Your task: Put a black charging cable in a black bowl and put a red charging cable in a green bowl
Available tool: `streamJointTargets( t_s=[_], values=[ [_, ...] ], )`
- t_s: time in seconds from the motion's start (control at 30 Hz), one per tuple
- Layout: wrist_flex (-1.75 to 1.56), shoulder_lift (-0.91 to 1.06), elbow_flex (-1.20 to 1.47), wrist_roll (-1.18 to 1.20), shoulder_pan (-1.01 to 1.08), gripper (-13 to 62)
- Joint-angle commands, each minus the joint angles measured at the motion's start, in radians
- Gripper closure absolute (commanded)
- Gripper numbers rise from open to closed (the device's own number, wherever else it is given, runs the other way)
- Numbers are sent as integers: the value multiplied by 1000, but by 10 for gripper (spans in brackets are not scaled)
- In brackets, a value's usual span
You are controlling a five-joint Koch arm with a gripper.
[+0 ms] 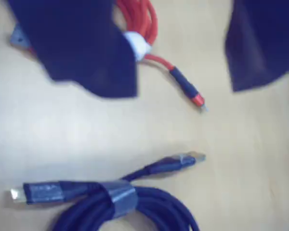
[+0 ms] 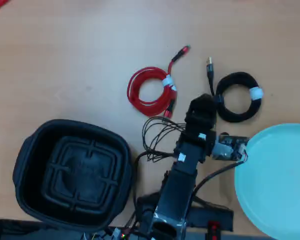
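Hand (image 1: 180, 72) fingers hide part of the red charging cable (image 1: 142, 24).

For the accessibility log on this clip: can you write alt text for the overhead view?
The arm's gripper hangs over the wooden table between a coiled red cable and a coiled black cable, holding nothing. An empty black bowl sits at lower left and an empty green bowl at lower right.
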Motion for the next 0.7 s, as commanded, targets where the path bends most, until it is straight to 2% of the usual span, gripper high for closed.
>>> streamJointTargets(
  t_s=[0.0, 0.27, 0.67],
  values=[
    [-77, 80, -60, 11, 31, 324],
    [-69, -72, -199, 17, 141, 323],
    [75, -339, -383, 18, 184, 323]
  ],
)
